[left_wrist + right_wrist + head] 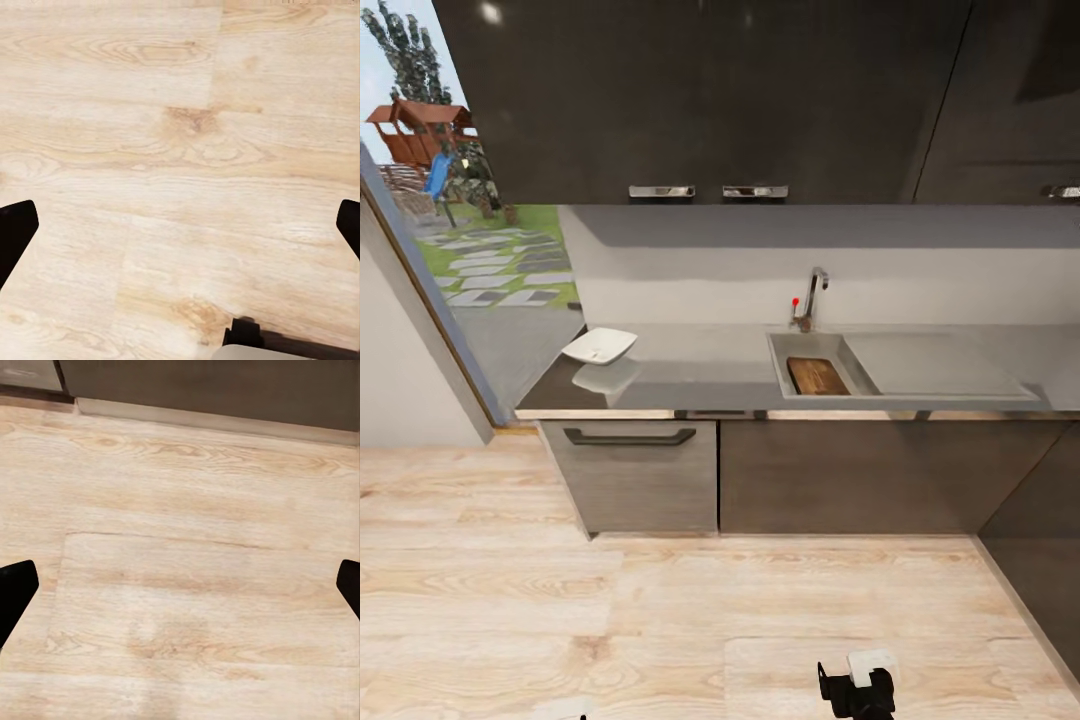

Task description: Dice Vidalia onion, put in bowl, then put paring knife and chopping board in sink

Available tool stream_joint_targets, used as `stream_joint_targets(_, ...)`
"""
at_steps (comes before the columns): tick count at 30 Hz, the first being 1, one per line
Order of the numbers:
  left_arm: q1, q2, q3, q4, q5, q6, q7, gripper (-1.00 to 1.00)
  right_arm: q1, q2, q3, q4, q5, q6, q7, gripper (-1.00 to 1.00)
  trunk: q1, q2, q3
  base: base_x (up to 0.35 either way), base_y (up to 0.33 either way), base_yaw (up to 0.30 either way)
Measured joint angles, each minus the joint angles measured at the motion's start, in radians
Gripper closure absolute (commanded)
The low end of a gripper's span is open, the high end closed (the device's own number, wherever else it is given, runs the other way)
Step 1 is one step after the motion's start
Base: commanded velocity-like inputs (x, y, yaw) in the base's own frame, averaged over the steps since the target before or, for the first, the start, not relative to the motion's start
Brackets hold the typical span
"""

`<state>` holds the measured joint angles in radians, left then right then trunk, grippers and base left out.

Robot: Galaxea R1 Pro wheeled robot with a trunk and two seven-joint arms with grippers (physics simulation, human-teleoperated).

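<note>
Meanwhile, chopping board (817, 376) lies in sink (790, 345), far beyond both fingers (16, 232).

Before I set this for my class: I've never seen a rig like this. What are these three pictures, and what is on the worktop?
This is a simulated wheeled robot with two arms. The large picture looks down from its head camera at a kitchen. On the grey countertop sits a white bowl; the sink holds a wooden chopping board. The other two pictures come from cameras by each gripper, both facing the wooden floor. The left gripper and right gripper stand open, fingertips wide apart, holding nothing.
</note>
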<state>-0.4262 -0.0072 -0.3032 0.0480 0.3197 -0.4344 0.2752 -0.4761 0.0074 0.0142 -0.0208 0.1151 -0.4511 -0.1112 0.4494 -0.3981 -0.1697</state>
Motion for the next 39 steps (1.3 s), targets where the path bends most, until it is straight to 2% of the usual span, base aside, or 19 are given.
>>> stream_joint_targets(39, 0.000, -0.001, 0.000, 0.002, 0.000, 0.001, 0.000, -1.00, 0.000, 0.001, 0.000, 0.001, 0.000, 0.000, 0.000, -1.00, 0.000, 0.000, 0.062, 0.000, 0.000, 0.000)
